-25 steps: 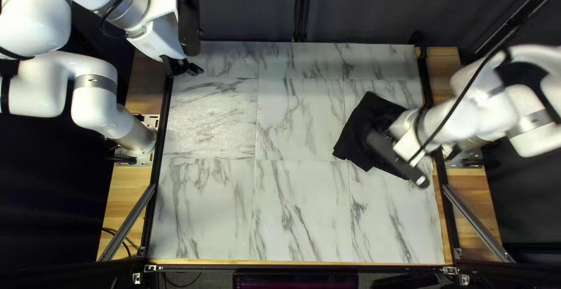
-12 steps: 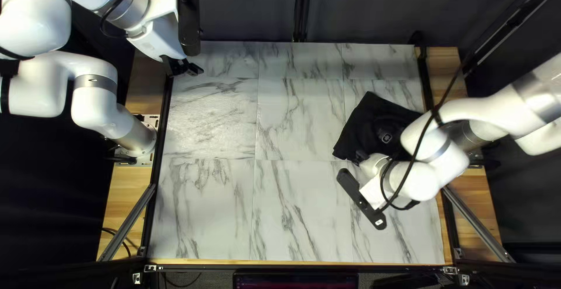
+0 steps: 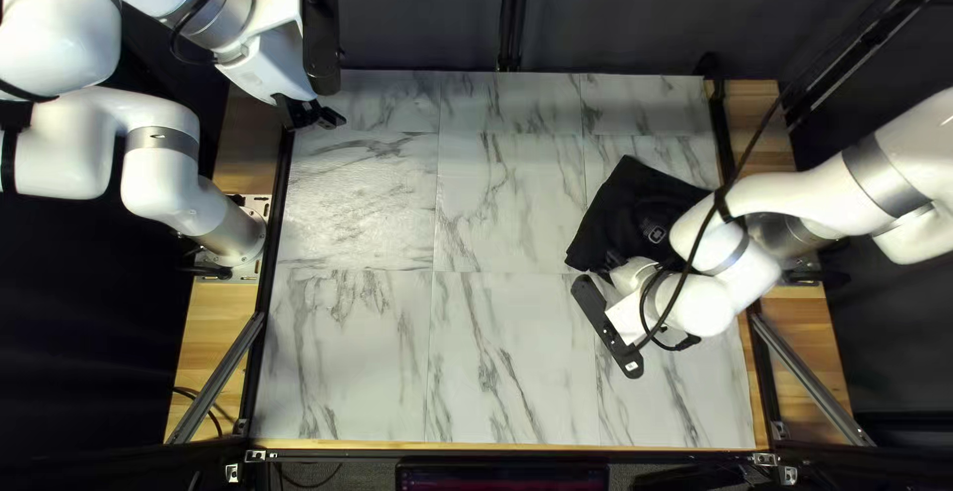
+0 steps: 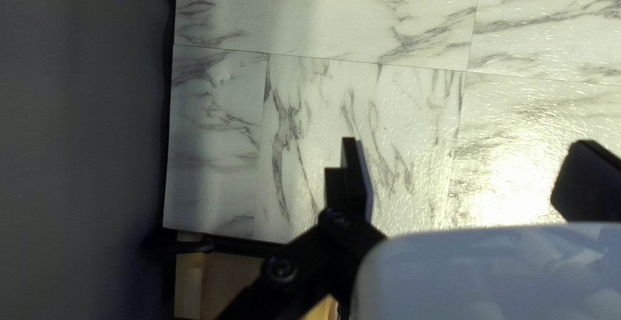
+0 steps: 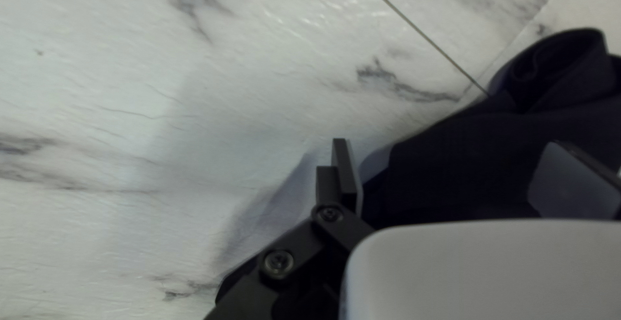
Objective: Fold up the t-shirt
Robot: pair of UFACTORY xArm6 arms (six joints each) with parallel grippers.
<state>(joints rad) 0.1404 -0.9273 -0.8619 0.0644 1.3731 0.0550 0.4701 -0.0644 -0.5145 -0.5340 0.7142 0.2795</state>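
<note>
The black cloth t-shirt (image 3: 627, 211) is lying at the right of the white, grey-veined tabletop (image 3: 506, 362). The right black two-fingered gripper (image 3: 612, 263) is reaching the shirt's near edge, the left black two-fingered gripper (image 3: 318, 117) is hanging near the far left corner, and both are holding their fingers wide apart.

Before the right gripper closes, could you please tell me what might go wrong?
The right gripper is open with part of the dark t-shirt between its fingers, so closing might bunch several layers together. The left gripper is open, well away from the cloth, so a one-armed lift could drag or twist the fabric.
</note>
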